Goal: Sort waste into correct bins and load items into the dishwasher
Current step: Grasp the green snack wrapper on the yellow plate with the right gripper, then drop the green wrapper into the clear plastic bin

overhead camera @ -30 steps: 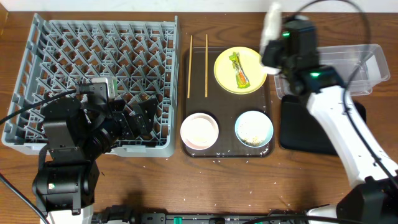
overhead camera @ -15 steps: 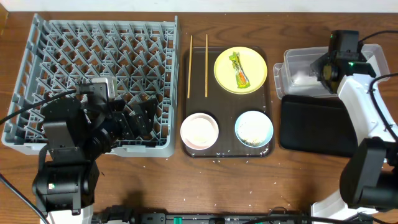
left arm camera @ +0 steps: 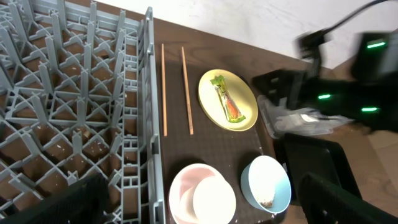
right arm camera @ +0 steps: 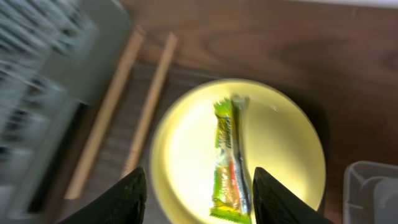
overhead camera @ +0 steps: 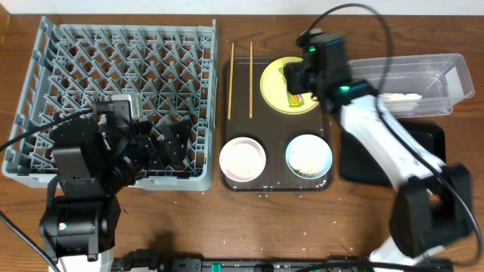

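Observation:
My right gripper (overhead camera: pixel 301 81) hovers open over the round yellow plate (overhead camera: pixel 272 89), on which the green-and-orange wrapper (right arm camera: pixel 229 163) lies. In the right wrist view the wrapper shows below and between the two dark fingers (right arm camera: pixel 118 199), untouched. The crumpled white napkin (overhead camera: pixel 401 97) lies in the clear tub (overhead camera: pixel 442 72). The black tray (overhead camera: pixel 386 162) sits in front of the tub. Two chopsticks (overhead camera: pixel 232 79), a white bowl (overhead camera: pixel 243 159) and a light blue bowl (overhead camera: pixel 308 156) with crumbs (left arm camera: pixel 266 200) stay in place. My left gripper (overhead camera: pixel 162 147) stands open over the grey dish rack (overhead camera: pixel 113 60).
The plate, both bowls and the chopsticks rest on a dark brown serving tray (overhead camera: pixel 276 125) between the rack and the bins. My right arm (overhead camera: pixel 378 136) stretches across the black tray. A few crumbs dot the table by the serving tray's front edge.
My right gripper carried the napkin to the clear tub, opened and left it there, then swung left over the yellow plate. The left arm has not moved.

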